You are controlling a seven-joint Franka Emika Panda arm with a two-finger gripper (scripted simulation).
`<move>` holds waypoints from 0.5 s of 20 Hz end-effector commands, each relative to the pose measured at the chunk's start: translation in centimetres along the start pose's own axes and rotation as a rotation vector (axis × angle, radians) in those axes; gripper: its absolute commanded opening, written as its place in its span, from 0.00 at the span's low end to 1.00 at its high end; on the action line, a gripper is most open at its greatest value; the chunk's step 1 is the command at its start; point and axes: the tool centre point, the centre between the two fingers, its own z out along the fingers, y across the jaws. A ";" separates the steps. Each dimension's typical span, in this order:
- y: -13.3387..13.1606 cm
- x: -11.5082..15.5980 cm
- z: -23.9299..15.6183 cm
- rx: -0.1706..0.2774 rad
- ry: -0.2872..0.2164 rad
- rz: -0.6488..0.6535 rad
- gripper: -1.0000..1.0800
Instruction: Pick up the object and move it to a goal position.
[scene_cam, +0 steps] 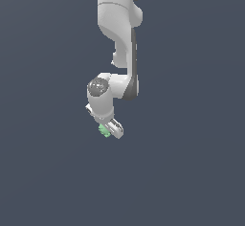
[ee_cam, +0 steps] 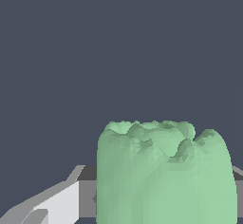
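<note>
A single white arm [scene_cam: 119, 38] is seen entering from the upper edge of the exterior view and reaching down toward the middle of the frame, with a rounded grey-capped joint [scene_cam: 98, 87] just above the wrist. At its lower end the gripper [scene_cam: 109, 128] is tilted, its tip turned toward the exterior view's lower right. The object [scene_cam: 103, 130], small, light green and lumpy, is seen at the gripper's tip, touching it on the side toward the exterior view's left; only a small part of it is exposed there. In the wrist view the object [ee_cam: 166, 175] is shown very close to the camera, filling much of the frame, with a bumpy, uneven crown and smooth matte flanks. A pale grey finger [ee_cam: 52, 204] is seen just beside one flank of it, and a dark strip is seen crossing behind it; the other finger is hidden by the green mass, apart from a sliver at the frame's edge. The jaws appear drawn in against the object, which is held between them, though contact on the hidden side cannot be confirmed. The surroundings are a uniform dark blue-grey ground [scene_cam: 191, 172] in both views, and whether the object is resting on it or raised above it cannot be told.
</note>
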 end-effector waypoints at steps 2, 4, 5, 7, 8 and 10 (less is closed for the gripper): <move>0.0 0.0 -0.2 0.000 0.000 0.000 0.00; 0.1 -0.1 -0.6 0.000 0.000 0.000 0.00; 0.1 -0.1 -0.9 0.000 0.000 0.000 0.00; 0.2 -0.2 -1.6 0.000 0.000 0.000 0.00; 0.3 -0.3 -2.1 0.000 0.000 0.000 0.00; 0.4 -0.4 -3.1 0.000 0.000 0.000 0.00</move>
